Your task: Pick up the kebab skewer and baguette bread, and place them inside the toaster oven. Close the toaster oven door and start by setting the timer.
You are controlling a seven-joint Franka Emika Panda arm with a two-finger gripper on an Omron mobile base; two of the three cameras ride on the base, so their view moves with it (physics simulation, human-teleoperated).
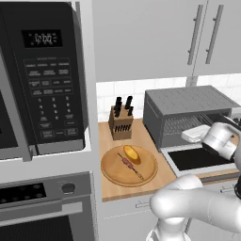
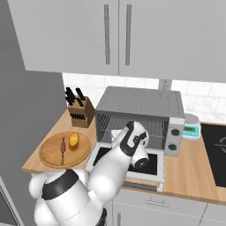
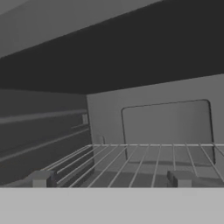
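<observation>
Gripper (image 3: 109, 179) (fingers spread, empty) faces the toaster oven (image 2: 140, 106) rack; back out, fetch the skewer (image 1: 131, 165).

round wooden plate (image 1: 109, 175) on wooden tabletop (image 1: 165, 181) — thin brown kebab skewer (image 1: 131, 166) beside stubby golden baguette bread (image 1: 132, 154) | boxy grey toaster oven (image 1: 186, 107) — dark glass toaster oven door (image 1: 195, 157) down | wooden knife block (image 1: 121, 123) behind plate

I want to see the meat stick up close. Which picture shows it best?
The left base view: the kebab skewer lies nearest and unblocked on the wooden plate, beside the baguette bread. The right base view shows it smaller. The hand view looks into the toaster oven.
</observation>
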